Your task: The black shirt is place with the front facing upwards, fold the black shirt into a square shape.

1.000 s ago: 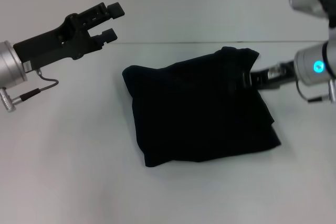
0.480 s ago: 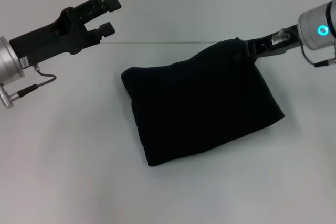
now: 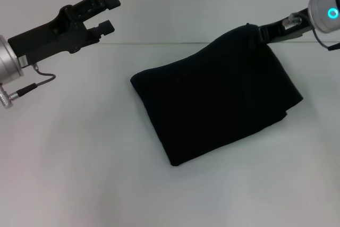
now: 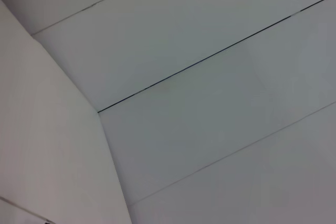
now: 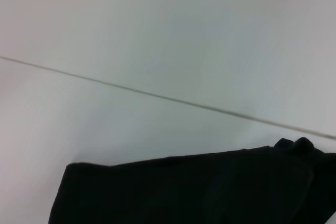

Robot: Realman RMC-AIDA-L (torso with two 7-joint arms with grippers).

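one corner of the large black cloth t-shirt, already folded to a compact block, hangs clenched in the right gripper above the white table, its lower edge on the surface. the left gripper hovers released, well apart. it looks like final squaring; next, lower and let go gently.

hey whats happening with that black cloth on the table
The robot is folding a black shirt on a white table. The shirt is already folded into a compact, roughly rectangular bundle. The right claw grips its far right corner and holds that corner up off the table, while the opposite end rests on the surface. The left claw is open and empty, raised above the table at the far left, away from the shirt.
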